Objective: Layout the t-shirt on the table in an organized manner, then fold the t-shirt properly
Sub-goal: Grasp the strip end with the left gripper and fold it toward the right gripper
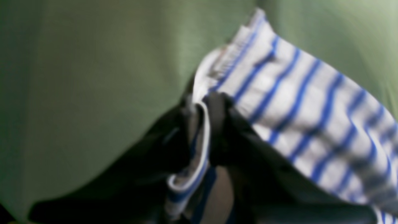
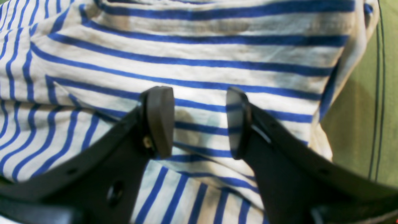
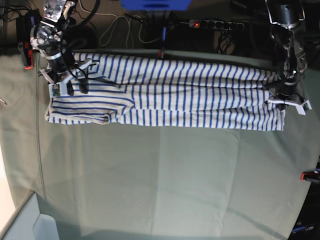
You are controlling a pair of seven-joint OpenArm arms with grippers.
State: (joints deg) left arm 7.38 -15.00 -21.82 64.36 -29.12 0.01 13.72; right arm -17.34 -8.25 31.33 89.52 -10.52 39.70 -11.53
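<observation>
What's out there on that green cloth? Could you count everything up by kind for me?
Striped t-shirt: 1
Robot arms with fingers, left and right: 2
Red-orange clips at the table edge: 2
Total: 5

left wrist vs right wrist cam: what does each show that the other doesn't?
Left wrist only: the left gripper shut on a hem edge of the t-shirt, bunched cloth between the dark fingers, the image blurred.
Right wrist only: the right gripper open, fingers apart over flat striped cloth, nothing held.
Both: blue-striped white fabric and the green table.
</observation>
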